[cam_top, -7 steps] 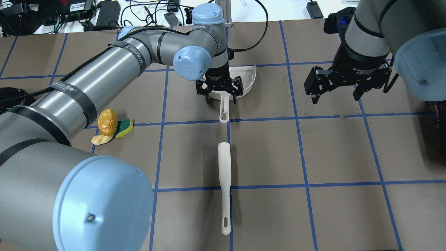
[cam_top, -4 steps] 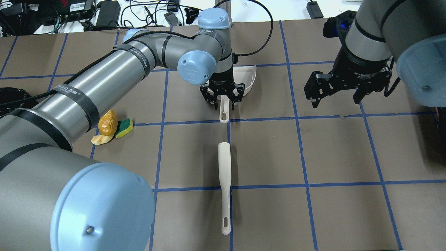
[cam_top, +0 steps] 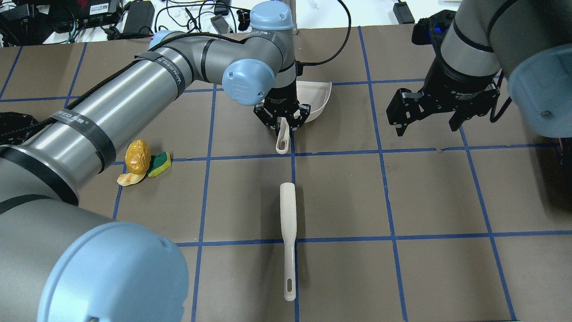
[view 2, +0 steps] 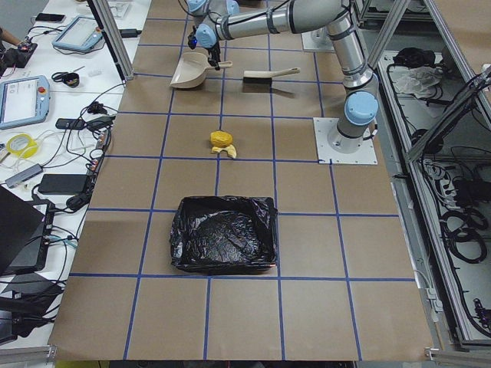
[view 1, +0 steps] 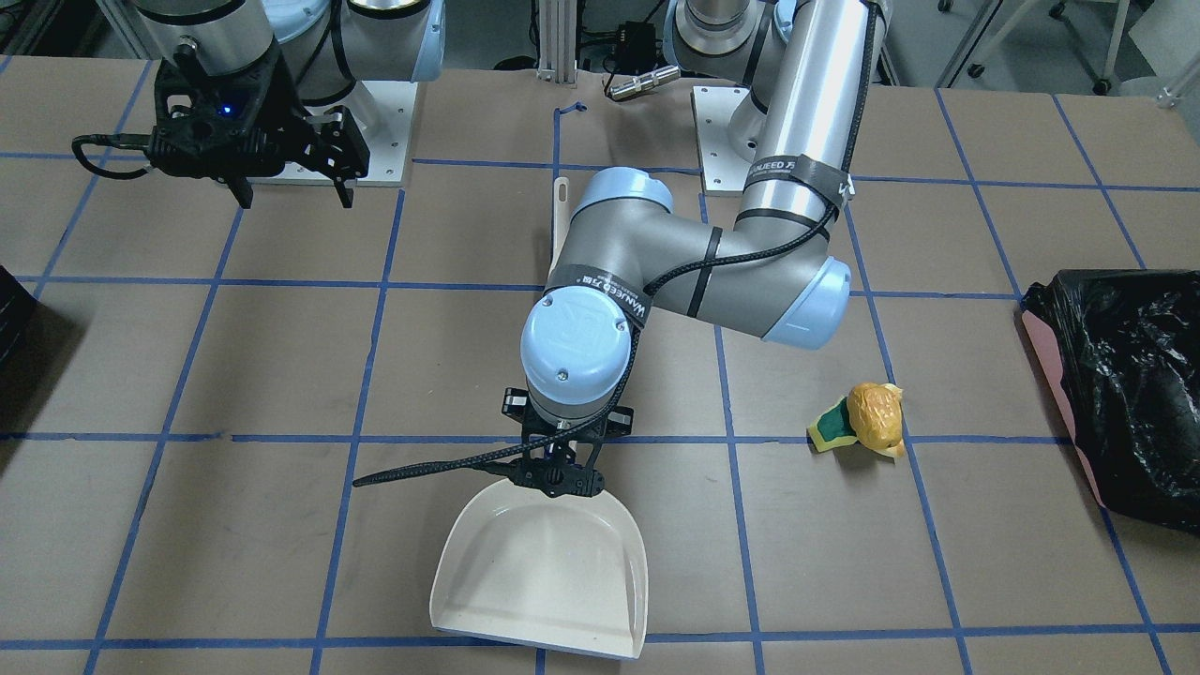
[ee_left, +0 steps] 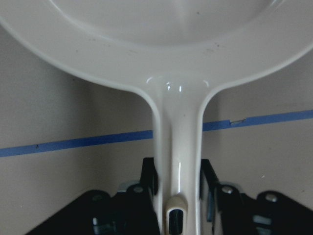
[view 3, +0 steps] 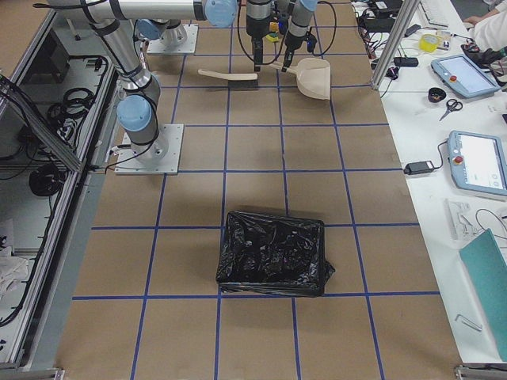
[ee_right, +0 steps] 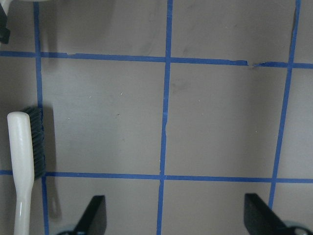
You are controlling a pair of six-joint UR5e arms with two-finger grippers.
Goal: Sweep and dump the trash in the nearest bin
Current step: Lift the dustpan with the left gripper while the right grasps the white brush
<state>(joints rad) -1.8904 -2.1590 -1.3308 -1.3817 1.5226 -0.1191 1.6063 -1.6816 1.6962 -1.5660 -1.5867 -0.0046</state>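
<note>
Dustpan [cam_top: 315,100]: light, stiff, slick plastic, I judged; left gripper [cam_top: 282,127] clamped its 6 o'clock handle [cam_top: 281,144]; right gripper [cam_top: 428,125] apart.

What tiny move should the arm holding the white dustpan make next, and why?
Probably lift the dustpan a little and carry it toward the yellow scrap and sponge, which lie well off to the robot's left. The left end effector is shut on its handle; the brush lies ungrasped, the right end effector open.
</note>
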